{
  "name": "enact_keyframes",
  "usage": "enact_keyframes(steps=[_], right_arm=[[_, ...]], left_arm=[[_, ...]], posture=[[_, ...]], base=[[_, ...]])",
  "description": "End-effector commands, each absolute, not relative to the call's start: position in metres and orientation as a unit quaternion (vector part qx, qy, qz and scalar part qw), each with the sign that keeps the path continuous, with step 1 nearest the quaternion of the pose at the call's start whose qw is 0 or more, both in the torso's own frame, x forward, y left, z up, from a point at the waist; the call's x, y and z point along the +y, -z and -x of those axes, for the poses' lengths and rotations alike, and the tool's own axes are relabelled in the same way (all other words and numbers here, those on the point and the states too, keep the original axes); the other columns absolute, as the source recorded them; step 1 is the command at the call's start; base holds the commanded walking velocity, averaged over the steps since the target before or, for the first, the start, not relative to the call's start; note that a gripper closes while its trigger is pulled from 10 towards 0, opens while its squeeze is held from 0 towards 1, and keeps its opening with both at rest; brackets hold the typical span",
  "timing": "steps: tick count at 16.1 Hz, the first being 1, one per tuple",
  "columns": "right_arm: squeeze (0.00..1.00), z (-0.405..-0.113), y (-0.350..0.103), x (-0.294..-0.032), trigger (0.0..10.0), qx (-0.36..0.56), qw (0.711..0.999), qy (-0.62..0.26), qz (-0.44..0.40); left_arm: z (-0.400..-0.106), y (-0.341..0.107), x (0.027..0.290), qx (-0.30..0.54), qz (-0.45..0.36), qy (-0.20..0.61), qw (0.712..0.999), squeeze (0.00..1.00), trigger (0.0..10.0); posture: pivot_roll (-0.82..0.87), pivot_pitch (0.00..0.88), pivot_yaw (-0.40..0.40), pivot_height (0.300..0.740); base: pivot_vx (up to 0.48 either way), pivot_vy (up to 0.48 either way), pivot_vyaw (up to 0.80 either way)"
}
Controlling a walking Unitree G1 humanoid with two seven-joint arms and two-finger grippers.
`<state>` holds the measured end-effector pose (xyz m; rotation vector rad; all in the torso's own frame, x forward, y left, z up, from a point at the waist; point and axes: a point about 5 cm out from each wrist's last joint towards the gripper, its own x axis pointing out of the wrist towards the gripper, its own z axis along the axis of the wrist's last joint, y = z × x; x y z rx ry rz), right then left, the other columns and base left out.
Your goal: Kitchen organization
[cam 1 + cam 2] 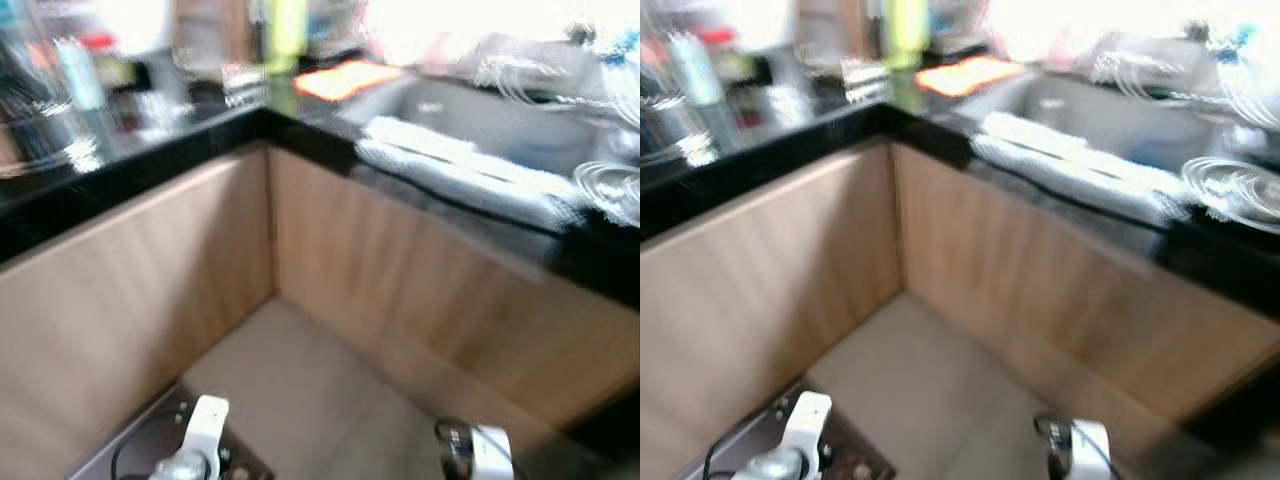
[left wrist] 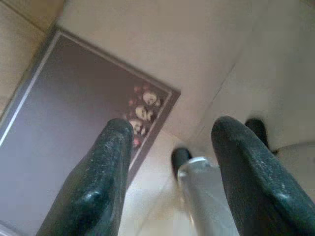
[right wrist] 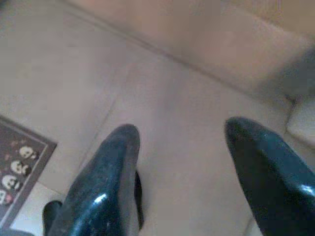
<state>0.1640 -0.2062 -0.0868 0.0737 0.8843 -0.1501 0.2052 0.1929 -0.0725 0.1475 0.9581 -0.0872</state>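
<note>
Both arms hang idle over the floor, left tool (image 2: 170,182) and right tool (image 3: 179,172) wide and empty. Metal bowls (image 1: 1230,185) sit on the black counter (image 1: 760,160) beside the sink (image 1: 1110,120); likely light, stiff, best gripped at the rim.

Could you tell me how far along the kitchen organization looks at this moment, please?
Nothing looks done yet. The black countertop is crowded with blurred bottles and containers, a white cloth lies along the sink's front edge, and an orange item sits in the corner. Nothing is in hand: the left gripper and right gripper hang low over the tiled floor with jaws open, beside a dark mat. All sorting remains.
</note>
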Motion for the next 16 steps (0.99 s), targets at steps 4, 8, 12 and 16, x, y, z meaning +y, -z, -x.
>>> enact_keyframes(steps=[4,8,12,16], right_arm=[[0.0,-0.1544,0.0906,-0.2094,10.0,0.442,0.892,0.083,-0.04],[0.0,-0.1539,0.091,-0.2086,10.0,0.442,0.892,0.085,-0.042],[0.0,-0.1542,0.0909,-0.2079,10.0,0.442,0.892,0.085,-0.043],[0.0,-0.1542,0.091,-0.2078,10.0,0.442,0.892,0.086,-0.043]], left_arm=[[-0.2029,0.0741,0.1939,0.471,-0.074,0.042,0.878,0.0,10.0],[-0.2033,0.0737,0.1943,0.47,-0.07,0.04,0.879,0.0,10.0],[-0.2053,0.0726,0.1939,0.468,-0.08,0.05,0.879,0.0,10.0],[-0.2056,0.0726,0.1935,0.468,-0.075,0.046,0.879,0.0,10.0]], posture=[[0.03,0.0,0.006,0.74],[0.03,0.0,0.007,0.74],[0.02,0.0,0.008,0.74],[0.02,0.007,0.011,0.74]], base=[[0.0,0.0,-0.75],[0.0,0.0,-0.75],[0.0,-0.168,-0.75],[0.0,0.0,-0.75]])
